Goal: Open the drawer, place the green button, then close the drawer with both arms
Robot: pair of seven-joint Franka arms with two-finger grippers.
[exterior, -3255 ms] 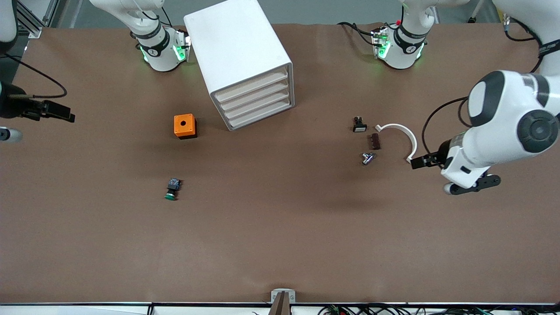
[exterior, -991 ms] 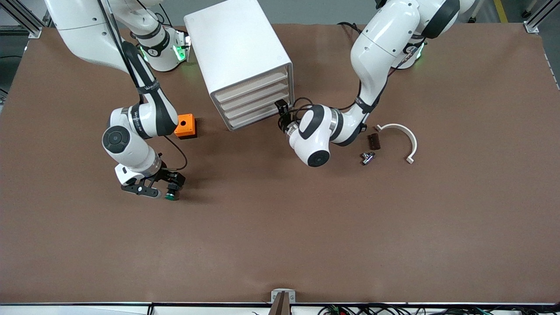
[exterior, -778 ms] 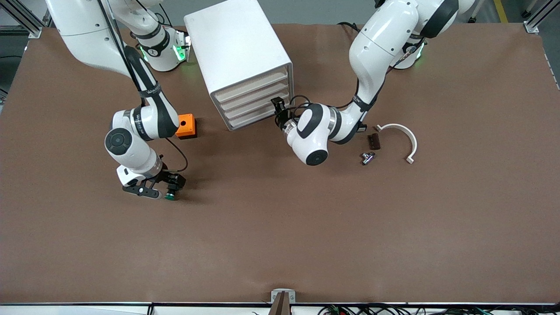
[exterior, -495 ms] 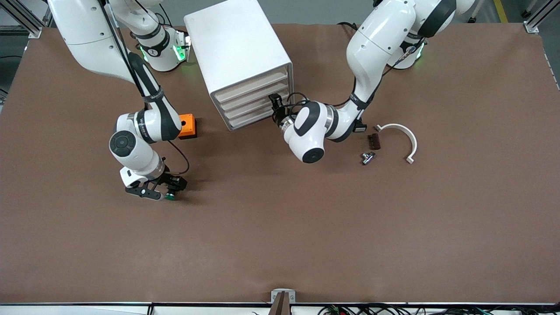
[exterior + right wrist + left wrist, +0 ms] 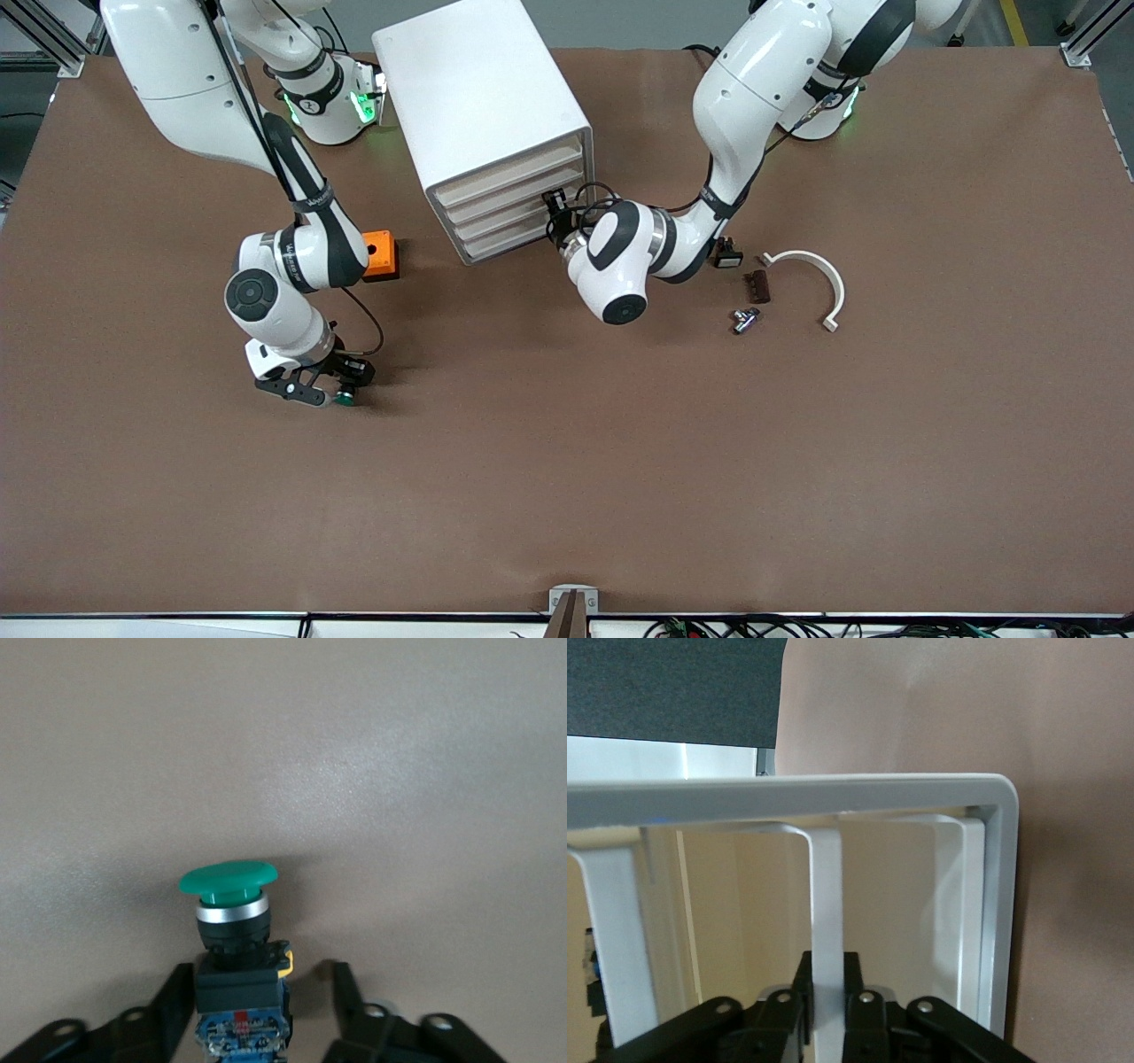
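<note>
The button (image 5: 345, 398), with its green cap and its black and blue body, lies on its side on the brown table, nearer the front camera than the orange cube. My right gripper (image 5: 352, 384) is open and low over it. In the right wrist view the button (image 5: 232, 921) lies between the fingers (image 5: 177, 992), with a gap on one side. The white cabinet (image 5: 478, 89) has four drawers, all pushed in. My left gripper (image 5: 553, 206) is at a lower drawer front (image 5: 505, 221). In the left wrist view the left gripper (image 5: 827, 973) is shut on a white lip (image 5: 827, 904) of that drawer.
An orange cube (image 5: 379, 253) with a round hole stands beside the cabinet, partly hidden by my right arm. Toward the left arm's end lie a small black part with a white face (image 5: 728, 257), a brown piece (image 5: 757, 285), a metal piece (image 5: 744, 319) and a white curved strip (image 5: 819, 270).
Both arms came in from the table's ends. In the last second my left gripper closed on the lip, and my right gripper settled lower around the button.
</note>
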